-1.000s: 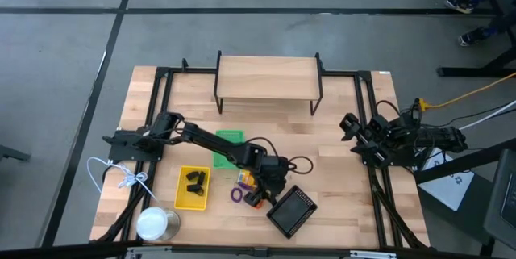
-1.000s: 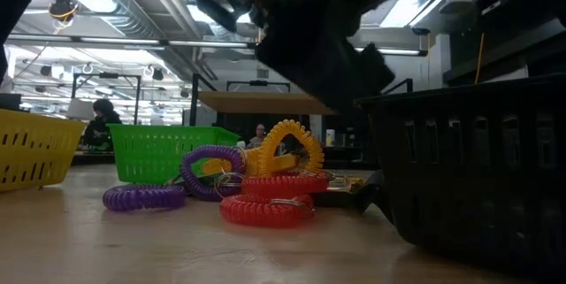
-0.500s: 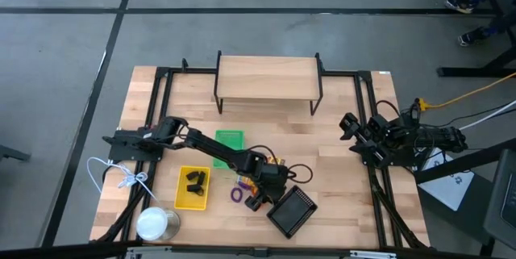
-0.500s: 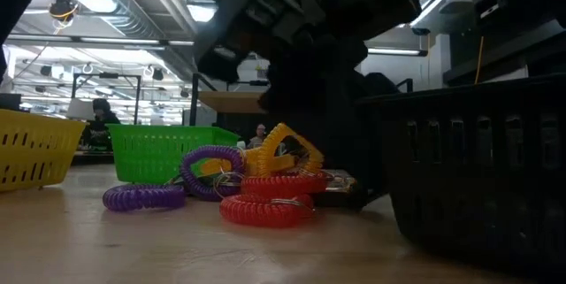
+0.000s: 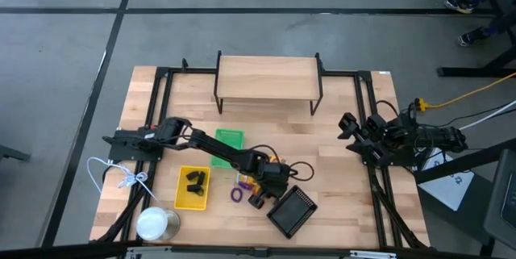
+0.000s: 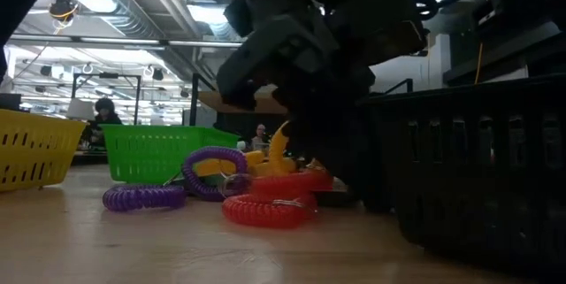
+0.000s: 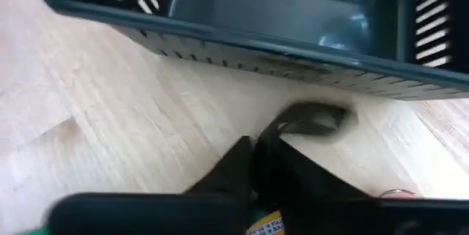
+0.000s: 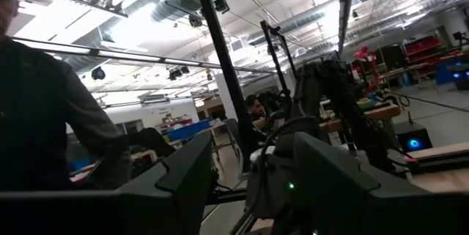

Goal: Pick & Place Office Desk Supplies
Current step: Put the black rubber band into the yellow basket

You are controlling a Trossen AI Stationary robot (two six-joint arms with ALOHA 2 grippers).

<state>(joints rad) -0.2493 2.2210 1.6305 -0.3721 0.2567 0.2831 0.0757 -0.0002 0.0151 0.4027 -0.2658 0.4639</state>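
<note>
Coiled loops: red (image 6: 268,209), purple (image 6: 143,197) and orange (image 6: 281,145), heaped mid-bench beside the black mesh tray (image 5: 291,210). Left gripper (image 5: 260,200) fingers closed among them; right gripper (image 5: 348,134) fingers open, bench edge.

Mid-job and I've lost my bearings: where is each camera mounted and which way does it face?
High: above the table, looking straight down; both arms show, left gripper by the black tray.
Low: at tabletop height, looking level past the red loop into the room; the left arm comes down from above.
Left wrist: on the left arm, facing the black tray; its fingers show.
Right wrist: on the right arm, facing the room; its fingers show.
Shared: high, low and left wrist all show the black tray.
</note>
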